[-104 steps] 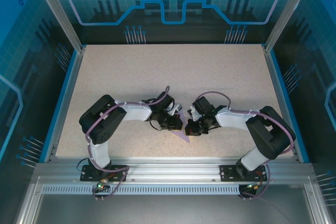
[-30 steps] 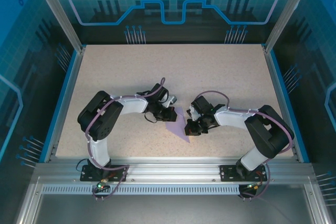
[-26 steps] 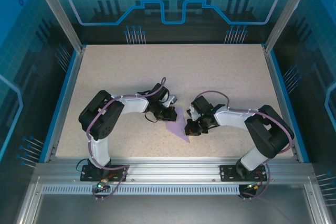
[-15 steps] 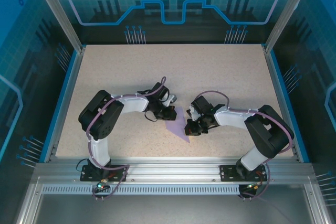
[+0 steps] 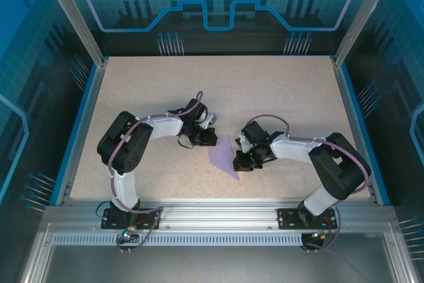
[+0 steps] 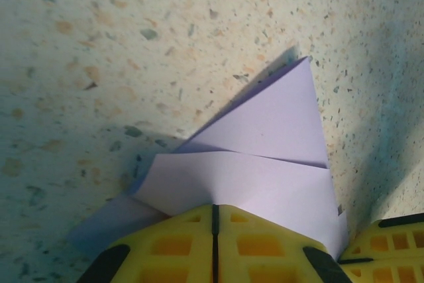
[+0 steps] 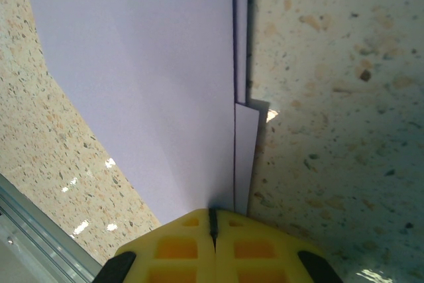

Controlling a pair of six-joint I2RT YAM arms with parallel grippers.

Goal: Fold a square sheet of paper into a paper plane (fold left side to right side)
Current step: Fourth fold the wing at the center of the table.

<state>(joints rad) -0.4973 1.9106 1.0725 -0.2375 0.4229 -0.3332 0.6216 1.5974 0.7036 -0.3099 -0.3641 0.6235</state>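
Observation:
The lavender sheet of paper (image 5: pixel 224 158) lies folded on the speckled table between the two arms, a pointed shape with its tip toward the near edge. In the left wrist view the paper (image 6: pixel 265 164) shows layered flaps with a corner pointing away. My left gripper (image 5: pixel 211 138) is at the paper's upper-left corner. Its yellow jaws (image 6: pixel 214 207) are shut, with their tips on the top flap. My right gripper (image 5: pixel 238 162) sits at the paper's right edge, also shut (image 7: pixel 212 213), its tips where the stacked straight edges of the paper (image 7: pixel 152 64) meet.
The speckled table (image 5: pixel 218 91) stretches open behind the arms. Blue rails and an aluminium frame (image 5: pixel 212 213) border it. In the left wrist view a yellow finger of the right gripper (image 6: pixel 391 243) shows beside the paper's corner.
My left gripper has drawn back up and to the left, uncovering more of the paper. The right gripper has stayed at the paper's right edge. Both stayed shut.

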